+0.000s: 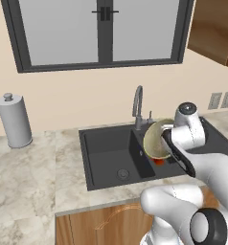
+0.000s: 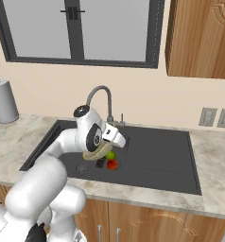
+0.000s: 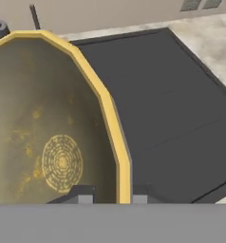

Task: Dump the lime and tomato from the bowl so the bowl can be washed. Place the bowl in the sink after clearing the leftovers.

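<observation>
Paper towel roll (image 1: pixel 13 120) far left on marbled counter (image 1: pixel 29 177). Dark matte sink (image 1: pixel 108 153), deep basin, curved grey faucet (image 1: pixel 138 106). Gripper (image 3: pixel 113 195) pinching rim of bowl (image 1: pixel 155 139), tipped on edge over sink. Right base view adds lime (image 2: pixel 110 155) and tomato (image 2: pixel 112 164) beneath bowl. Hand view adds olive mottled inside, yellow rim, spiral centre.

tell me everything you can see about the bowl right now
The bowl is wide, shallow and round, olive-tan with a yellow rim and a ringed medallion at its centre; it looks like glazed ceramic. It is empty and tipped steeply on edge above the sink, near the faucet. The claw pinches its rim, one fingertip inside and one outside. The lime and tomato lie below it in the sink.
</observation>
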